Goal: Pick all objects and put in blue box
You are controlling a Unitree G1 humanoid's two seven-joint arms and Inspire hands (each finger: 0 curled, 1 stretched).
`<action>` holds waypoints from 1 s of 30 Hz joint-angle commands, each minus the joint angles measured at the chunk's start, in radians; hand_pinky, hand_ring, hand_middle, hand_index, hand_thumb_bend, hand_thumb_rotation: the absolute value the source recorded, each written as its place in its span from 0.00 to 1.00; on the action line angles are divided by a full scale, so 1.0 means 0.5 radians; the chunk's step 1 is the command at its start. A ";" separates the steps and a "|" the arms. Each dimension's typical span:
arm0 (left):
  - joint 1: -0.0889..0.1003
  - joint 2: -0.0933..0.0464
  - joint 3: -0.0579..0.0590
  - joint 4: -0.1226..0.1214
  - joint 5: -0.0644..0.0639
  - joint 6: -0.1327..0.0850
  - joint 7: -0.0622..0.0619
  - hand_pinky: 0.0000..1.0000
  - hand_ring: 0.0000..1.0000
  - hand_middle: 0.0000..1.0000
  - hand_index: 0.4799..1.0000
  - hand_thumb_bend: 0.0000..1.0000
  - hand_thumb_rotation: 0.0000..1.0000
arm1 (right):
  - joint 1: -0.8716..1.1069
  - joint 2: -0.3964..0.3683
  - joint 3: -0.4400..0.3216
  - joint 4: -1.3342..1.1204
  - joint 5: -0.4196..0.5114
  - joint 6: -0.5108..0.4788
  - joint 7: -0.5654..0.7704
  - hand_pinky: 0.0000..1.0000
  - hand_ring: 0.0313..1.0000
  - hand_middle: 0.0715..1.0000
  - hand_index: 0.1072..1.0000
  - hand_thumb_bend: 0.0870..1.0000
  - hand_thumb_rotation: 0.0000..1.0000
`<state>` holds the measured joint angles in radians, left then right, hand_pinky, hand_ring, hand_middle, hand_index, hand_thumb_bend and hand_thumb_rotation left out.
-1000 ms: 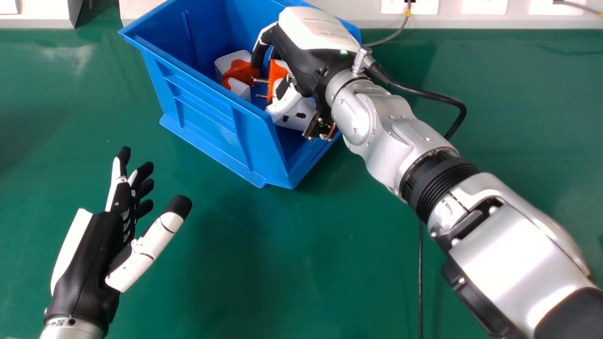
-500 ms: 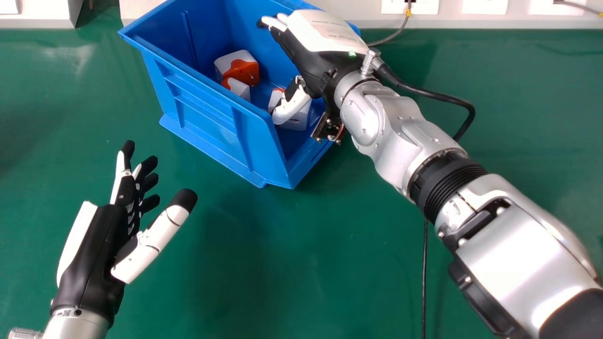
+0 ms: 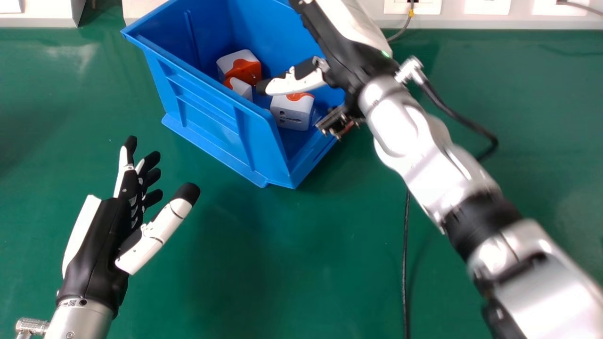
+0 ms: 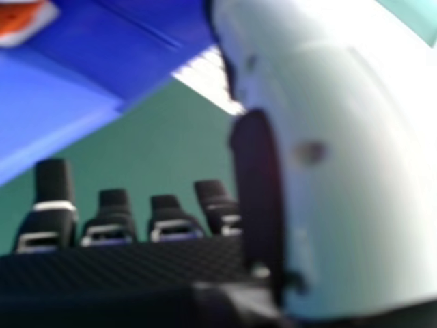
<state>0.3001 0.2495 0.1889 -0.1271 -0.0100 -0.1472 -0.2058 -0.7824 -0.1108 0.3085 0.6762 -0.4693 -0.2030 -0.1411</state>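
The blue box (image 3: 214, 106) stands on the green table (image 3: 254, 268). Inside it are lying 3 white and orange objects (image 3: 291, 114). The right hand (image 3: 351, 59) is above the box, its fingers straight and released. Over the table, the left hand (image 3: 99, 249) has relaxed fingers.

At eleven o'clock, the box (image 3: 207, 115) looks like smooth plastic with a soft gloss; its blocks (image 3: 292, 115) look like smooth plastic too. Toward four o'clock, the forearm (image 3: 546, 287) looks like shiny metal. The tabletop (image 3: 282, 259) is smooth, faintly glossy.
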 commanded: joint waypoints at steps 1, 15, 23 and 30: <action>-0.019 -0.001 -0.001 -0.001 -0.013 -0.040 0.009 0.92 0.97 0.98 0.91 0.67 0.64 | 0.171 -0.072 -0.066 -0.357 0.011 -0.061 -0.053 0.80 0.97 1.00 0.94 0.31 0.03; -0.050 0.006 0.023 0.095 -0.025 -0.110 0.006 0.93 0.97 0.98 0.92 0.66 0.64 | 1.259 -0.096 -0.374 -1.356 0.144 -0.306 -0.275 0.78 0.95 0.98 0.93 0.24 0.24; 0.008 0.023 0.059 0.118 -0.002 -0.165 0.023 0.93 0.97 0.98 0.92 0.66 0.64 | 1.578 -0.051 -0.446 -1.325 0.260 -0.321 -0.245 0.83 0.97 0.99 0.94 0.23 0.56; 0.111 0.009 0.094 0.083 0.043 -0.197 0.088 0.93 0.96 0.97 0.92 0.69 0.67 | 1.713 -0.029 -0.466 -1.273 0.546 -0.294 -0.027 0.88 0.99 1.00 0.98 0.32 0.91</action>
<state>0.3419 0.2515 0.2226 -0.0575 0.0039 -0.2201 -0.1719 0.0703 -0.1271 0.0852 0.0457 -0.2338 -0.3387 -0.1806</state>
